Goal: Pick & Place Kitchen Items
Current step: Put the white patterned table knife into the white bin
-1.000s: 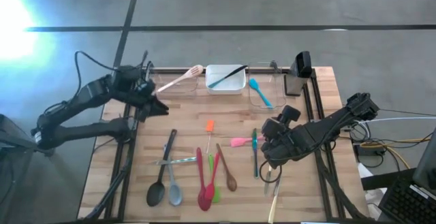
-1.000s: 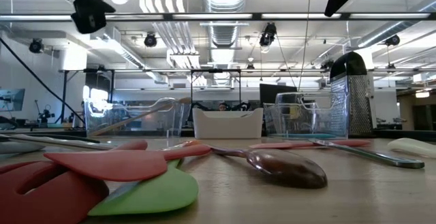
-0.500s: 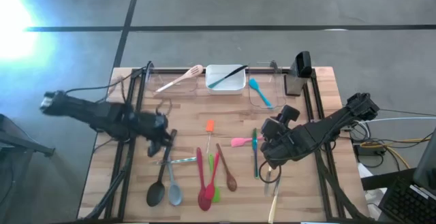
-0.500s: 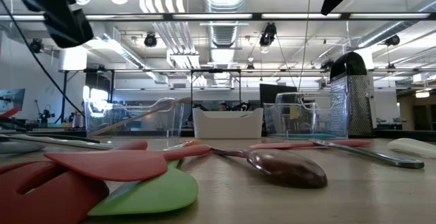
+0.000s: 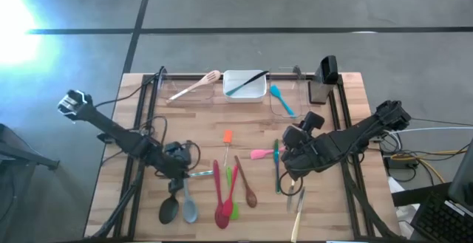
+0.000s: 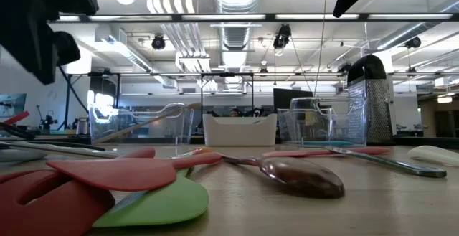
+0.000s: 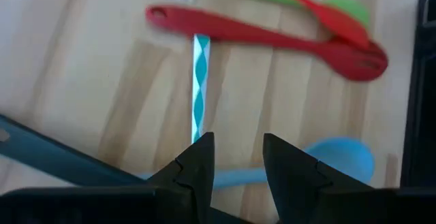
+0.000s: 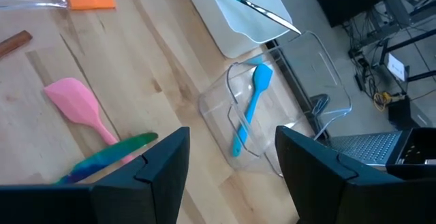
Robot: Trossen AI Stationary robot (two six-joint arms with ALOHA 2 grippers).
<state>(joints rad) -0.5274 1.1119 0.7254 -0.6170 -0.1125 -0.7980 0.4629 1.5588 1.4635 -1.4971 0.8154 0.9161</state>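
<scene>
Both arms are dark, almost black, built of slim straight links joined by chunkier rounded joints. The left arm (image 5: pixel 111 131) carries a pale grey block at its outer end, and a thin black cable loops along it. The right arm (image 5: pixel 347 141) looks bulkier, with boxy housings near its wrist. The left gripper (image 7: pixel 235 166) has two black fingers (image 7: pixel 197 163) with angular, notched inner edges. The right gripper (image 8: pixel 231 166) has broader, flat-faced black fingers (image 8: pixel 163 163).
</scene>
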